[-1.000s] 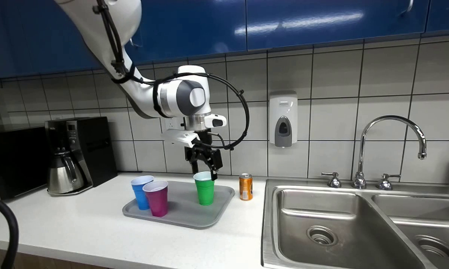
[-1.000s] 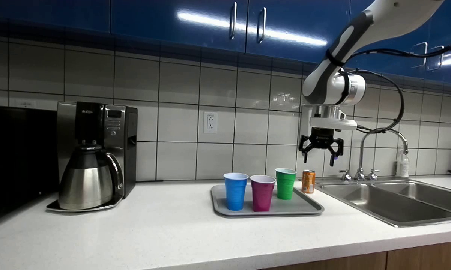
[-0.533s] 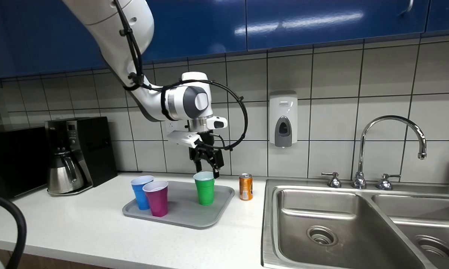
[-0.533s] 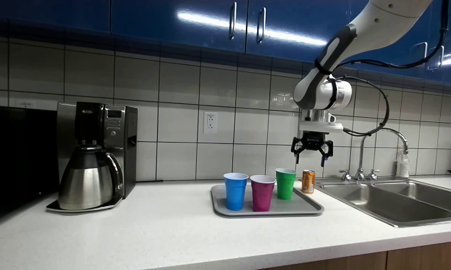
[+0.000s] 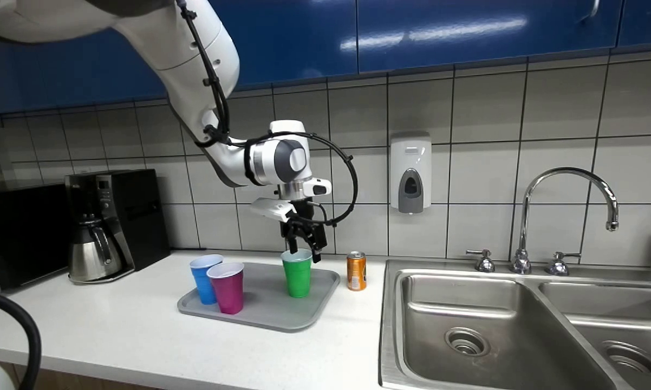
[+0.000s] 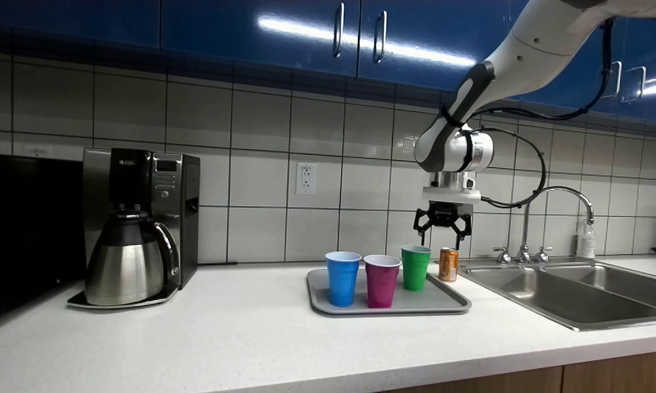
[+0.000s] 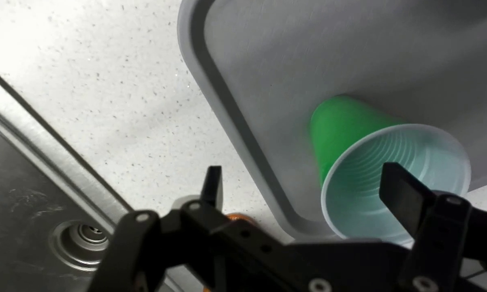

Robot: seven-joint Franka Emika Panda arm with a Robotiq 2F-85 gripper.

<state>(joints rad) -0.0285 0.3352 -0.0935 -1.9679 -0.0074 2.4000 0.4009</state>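
Claw (image 6: 440, 244) hangs wide and holding nothing near the green cup (image 6: 416, 270); in the wrist view one finger (image 7: 403, 194) overlaps its mouth, touching or not I cannot tell. The cup stands upright on the gray tray (image 5: 274, 314), between the purple cup (image 6: 381, 284) and the orange can (image 6: 448, 265). Judging from these views, getting near the cup looks done; any grip or lift seems not yet made

Gripper (image 6: 440, 244) has come down a bit since a second ago and, in an exterior view, slid left from over and right of the orange can (image 6: 448, 264), one finger now lining up with the rim of the green cup (image 6: 415, 268). More arm (image 5: 60, 21) shows upper left in an exterior view; black hose (image 5: 34, 346) there, lower left, swung right.
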